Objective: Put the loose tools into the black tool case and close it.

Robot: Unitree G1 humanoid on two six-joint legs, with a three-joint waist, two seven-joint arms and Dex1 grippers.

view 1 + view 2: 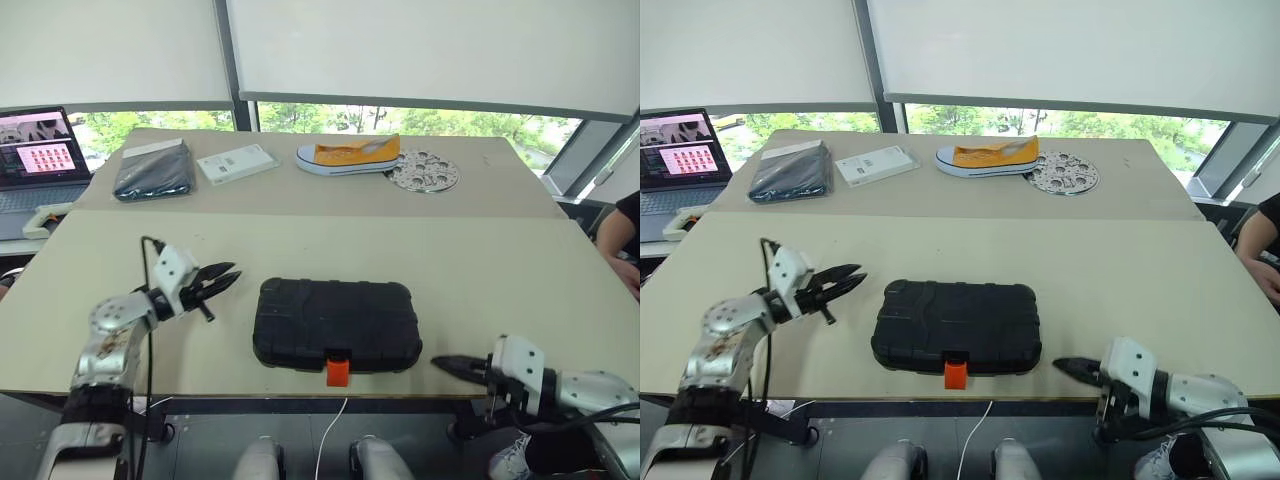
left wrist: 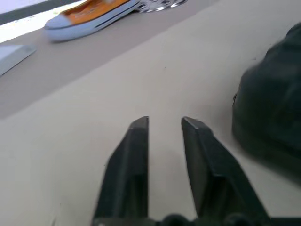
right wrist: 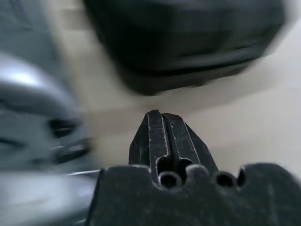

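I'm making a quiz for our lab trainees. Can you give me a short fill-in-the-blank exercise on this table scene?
1. The black tool case lies on the table with its lid ____.
2. The latch on the case's front edge is coloured ____.
3. The case lies ____ the left gripper and the right gripper.
4. The shoe on the far table lies beside a round ____ plate.

Missing words: closed; orange; between; metal

Tool case (image 1: 335, 324) between both arms
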